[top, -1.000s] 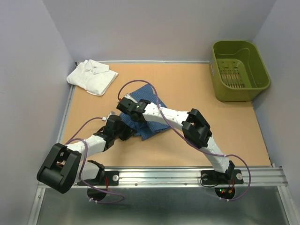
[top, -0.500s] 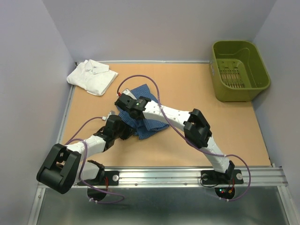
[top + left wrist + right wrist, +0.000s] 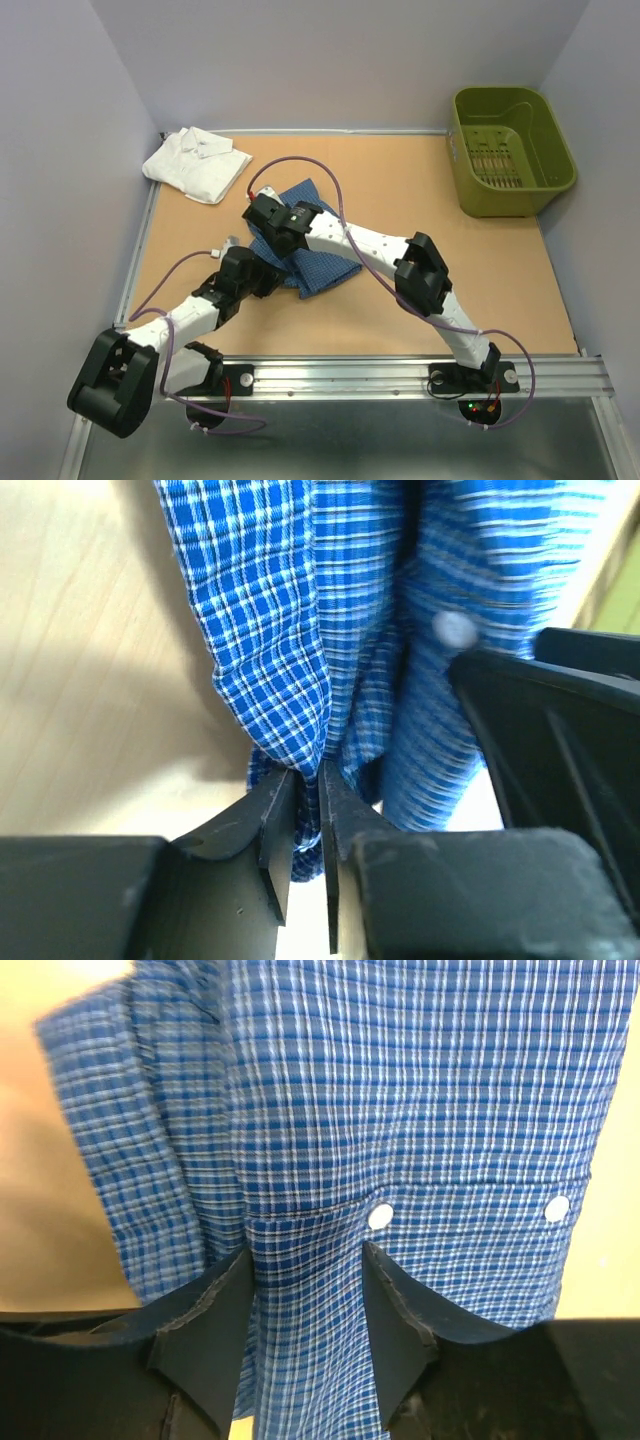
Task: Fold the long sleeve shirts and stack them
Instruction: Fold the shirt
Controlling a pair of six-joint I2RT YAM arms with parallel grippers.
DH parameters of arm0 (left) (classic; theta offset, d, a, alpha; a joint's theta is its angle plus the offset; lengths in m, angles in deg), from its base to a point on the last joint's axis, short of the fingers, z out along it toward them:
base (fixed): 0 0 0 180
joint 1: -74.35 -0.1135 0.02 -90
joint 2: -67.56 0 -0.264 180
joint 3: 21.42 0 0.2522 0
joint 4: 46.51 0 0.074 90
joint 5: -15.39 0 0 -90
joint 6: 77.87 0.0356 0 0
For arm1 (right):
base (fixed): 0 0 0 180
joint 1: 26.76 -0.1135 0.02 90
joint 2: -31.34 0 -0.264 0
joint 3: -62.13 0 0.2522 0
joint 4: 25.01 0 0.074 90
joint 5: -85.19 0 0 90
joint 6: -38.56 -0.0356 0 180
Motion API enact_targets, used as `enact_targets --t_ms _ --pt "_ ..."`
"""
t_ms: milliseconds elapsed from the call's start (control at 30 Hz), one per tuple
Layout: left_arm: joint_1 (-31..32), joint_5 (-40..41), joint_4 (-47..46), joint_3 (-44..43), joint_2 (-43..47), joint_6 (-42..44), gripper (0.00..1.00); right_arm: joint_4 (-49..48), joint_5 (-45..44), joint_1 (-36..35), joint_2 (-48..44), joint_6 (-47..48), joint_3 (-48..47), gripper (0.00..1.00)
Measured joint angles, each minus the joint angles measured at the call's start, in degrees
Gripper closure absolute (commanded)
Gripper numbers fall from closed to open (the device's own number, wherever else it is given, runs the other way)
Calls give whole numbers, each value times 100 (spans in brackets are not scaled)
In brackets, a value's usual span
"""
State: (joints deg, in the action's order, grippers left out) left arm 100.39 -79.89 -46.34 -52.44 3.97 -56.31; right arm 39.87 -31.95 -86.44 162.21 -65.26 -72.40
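Observation:
The dark blue checked shirt (image 3: 318, 262) lies bunched in the middle of the table, partly under both arms. My left gripper (image 3: 310, 776) is at its near-left edge, its jaws almost together with a fold of blue cloth (image 3: 290, 670) pinched between them. My right gripper (image 3: 305, 1260) is over the shirt's far-left part with its jaws apart. The checked cloth (image 3: 420, 1110) with white buttons runs flat between and beneath its fingers. From above, the left gripper (image 3: 268, 284) and right gripper (image 3: 262, 222) are close together. The white shirt (image 3: 197, 163) lies folded at the far left corner.
An olive-green basket (image 3: 560, 150) stands at the far right corner. The table's metal rim (image 3: 140, 250) and purple walls close in the left and far sides. Purple cables loop over both arms near the blue shirt.
The right gripper has slid a little to the far left over the shirt and its jaws have spread apart. The left arm's elbow has dropped toward the near left; its gripper keeps hold.

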Motion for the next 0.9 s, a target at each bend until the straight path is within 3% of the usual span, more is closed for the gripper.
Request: enact_targets --t_ms 267,367,400,600,900 --pt "-179 361 852 -11 1121 -68 48 -57 308 37 -332 -271 -173 44" --pt "-404 481 1322 -138 1390 103 27 -258 525 144 -925 -422 328 38" --pt "-487 529 1523 -258 1453 216 24 -385 579 212 -1143 -457 551 37" --pt "-640 697 2048 -1231 1357 909 21 -1172 1429 940 -2662 -815 2256 37" --pt "-669 455 1904 -2378 -660 1657 25 -2846 2938 1460 -3565 -1523 4715 40"
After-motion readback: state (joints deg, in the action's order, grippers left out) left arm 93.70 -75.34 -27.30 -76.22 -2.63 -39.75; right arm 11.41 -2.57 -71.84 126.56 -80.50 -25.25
